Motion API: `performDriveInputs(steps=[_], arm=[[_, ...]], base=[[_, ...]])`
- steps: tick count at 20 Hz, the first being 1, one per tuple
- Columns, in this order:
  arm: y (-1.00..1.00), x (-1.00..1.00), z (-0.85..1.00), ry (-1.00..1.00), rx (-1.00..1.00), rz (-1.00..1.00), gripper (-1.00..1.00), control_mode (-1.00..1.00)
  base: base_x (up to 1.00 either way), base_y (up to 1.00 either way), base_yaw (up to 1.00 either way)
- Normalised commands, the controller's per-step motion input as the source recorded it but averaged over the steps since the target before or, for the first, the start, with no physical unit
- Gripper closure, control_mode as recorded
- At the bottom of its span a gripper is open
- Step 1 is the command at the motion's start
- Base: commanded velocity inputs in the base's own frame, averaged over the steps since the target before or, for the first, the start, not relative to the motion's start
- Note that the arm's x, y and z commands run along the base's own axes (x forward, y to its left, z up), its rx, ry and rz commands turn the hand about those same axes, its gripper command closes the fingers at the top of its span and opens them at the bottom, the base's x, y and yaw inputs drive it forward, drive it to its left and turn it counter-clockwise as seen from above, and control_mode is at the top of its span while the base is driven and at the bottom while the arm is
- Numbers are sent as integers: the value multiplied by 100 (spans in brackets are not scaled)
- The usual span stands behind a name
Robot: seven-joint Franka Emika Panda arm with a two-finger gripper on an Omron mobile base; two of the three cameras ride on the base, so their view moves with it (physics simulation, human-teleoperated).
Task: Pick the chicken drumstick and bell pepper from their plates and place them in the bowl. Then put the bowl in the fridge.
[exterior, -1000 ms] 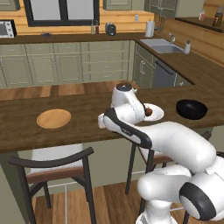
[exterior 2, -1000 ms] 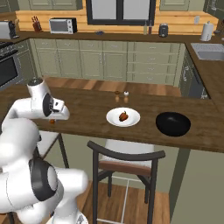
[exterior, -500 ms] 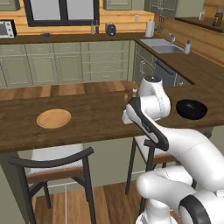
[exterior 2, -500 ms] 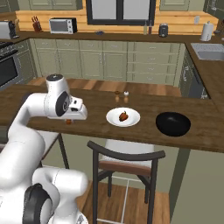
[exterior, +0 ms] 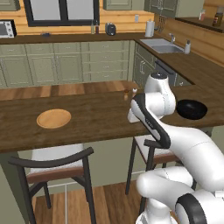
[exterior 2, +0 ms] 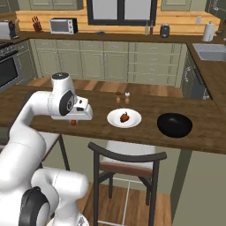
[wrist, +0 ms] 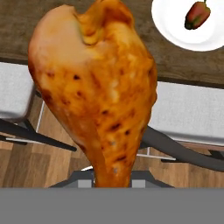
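Above the worktop (exterior 2: pixel 145 132) edge, your jaws pinch the chicken drumstick (wrist: pixel 98 87) by its thin bone end; a fast swing toward the bowl (exterior 2: pixel 175 125) could shake it loose.

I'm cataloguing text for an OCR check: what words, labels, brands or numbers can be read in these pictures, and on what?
None: no readable text in any view.
The microwave, bottles and fridge-side appliances carry no legible label; any markings are too small to make out.
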Motion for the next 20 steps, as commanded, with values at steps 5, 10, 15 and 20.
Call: performDriveInputs(steps=[5,10,15,20], arm=[[0,-1,0,0,0,0,100,-100],[0,0,0,0,0,0,100,100],[0,0,0,0,0,0,100,100],[0,0,0,0,0,0,100,100]], base=[[0,0,0],[-9,-62,-4],[-1,-100,-3],[28,-74,0]])
